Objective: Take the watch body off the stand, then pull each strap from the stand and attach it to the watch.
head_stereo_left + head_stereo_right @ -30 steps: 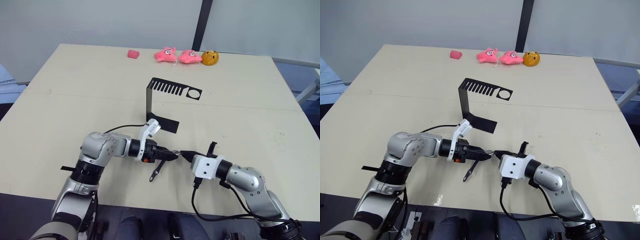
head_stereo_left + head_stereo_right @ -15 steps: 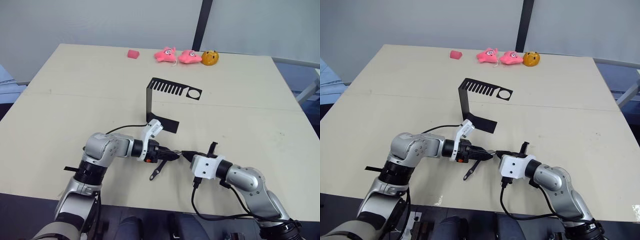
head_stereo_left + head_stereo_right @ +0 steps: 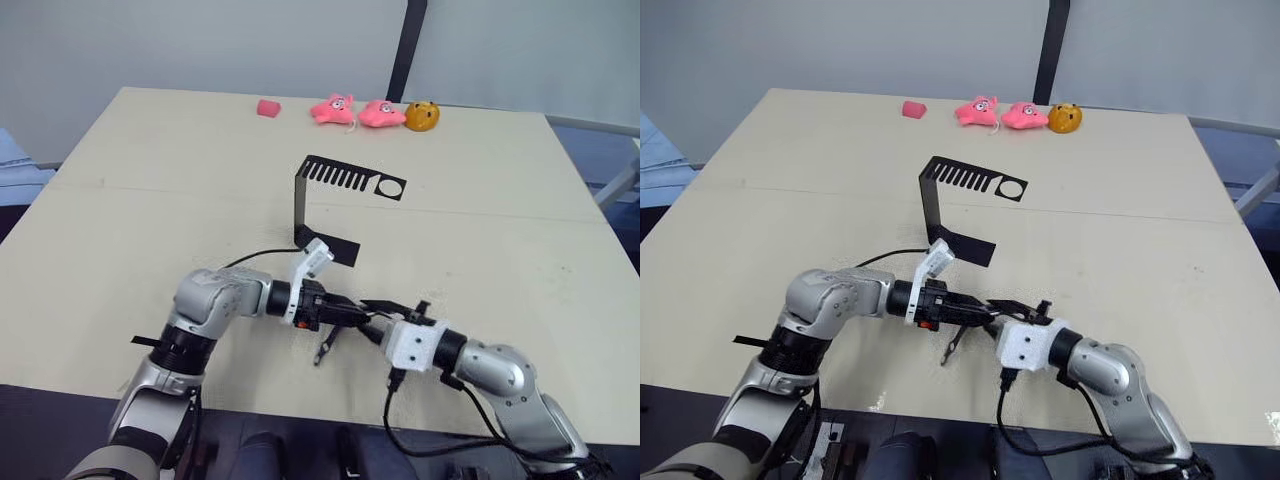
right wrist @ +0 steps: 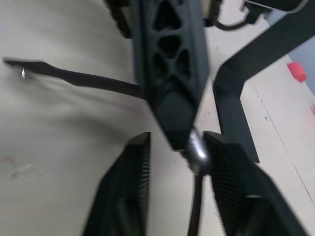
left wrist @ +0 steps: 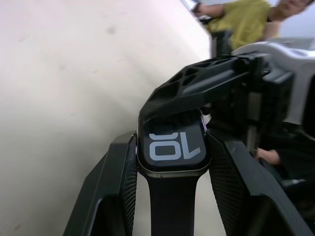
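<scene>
Near the table's front edge, between the two arms, the watch body (image 5: 171, 147) sits clamped between the left gripper's (image 3: 352, 313) two fingers, screen showing white digits, with one strap (image 5: 172, 204) already joined to it. That strap's (image 3: 325, 348) free end hangs above the table (image 3: 150, 200). Meeting it from the other side, the right gripper (image 3: 378, 310) has its fingers parted around the left gripper's tip; whether it holds anything I cannot tell. Farther back stands the stand (image 3: 300, 205), its slotted plate bare. Pink toys (image 3: 333, 108) and an orange one (image 3: 421, 117) line the far edge.
</scene>
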